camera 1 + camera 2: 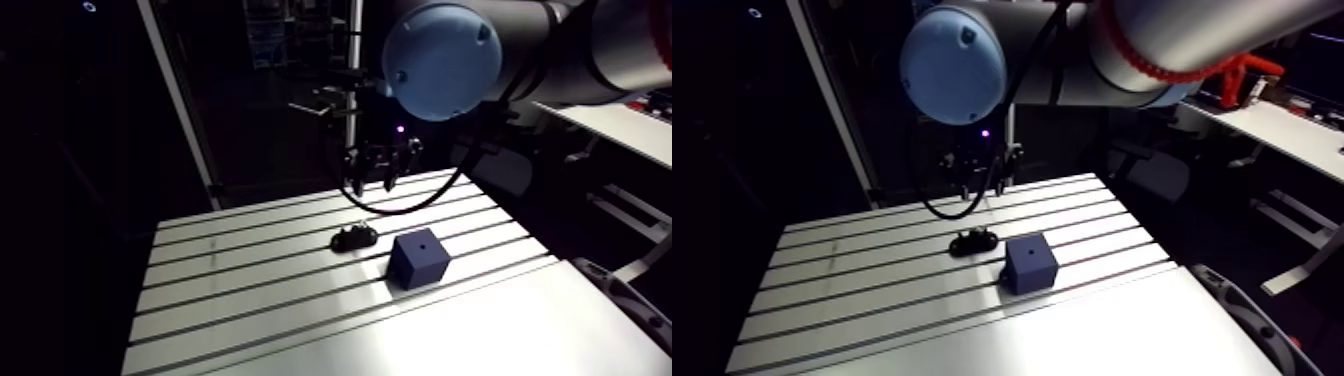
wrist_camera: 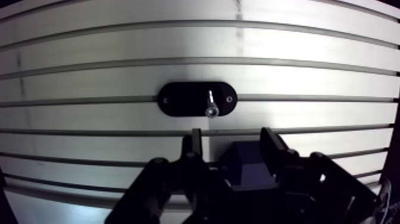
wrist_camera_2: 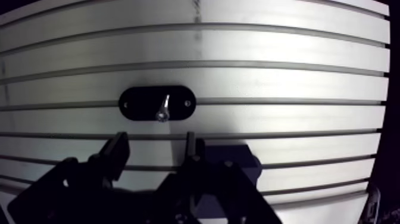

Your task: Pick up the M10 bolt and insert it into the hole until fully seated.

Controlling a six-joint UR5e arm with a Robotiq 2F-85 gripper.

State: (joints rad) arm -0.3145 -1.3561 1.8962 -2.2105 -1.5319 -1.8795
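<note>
Table: bolt seemingly upright in holder; pincer parted.

bolt on holder, seemingly upright | block just beside holder | both on table

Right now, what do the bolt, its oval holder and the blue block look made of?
Bolt: bright bare metal, likely steel; it glints.
Oval holder: matt black, probably plastic or coated metal; no glare.
Blue block: matt, even dark blue, looks plastic, possibly printed; unsure.
</note>
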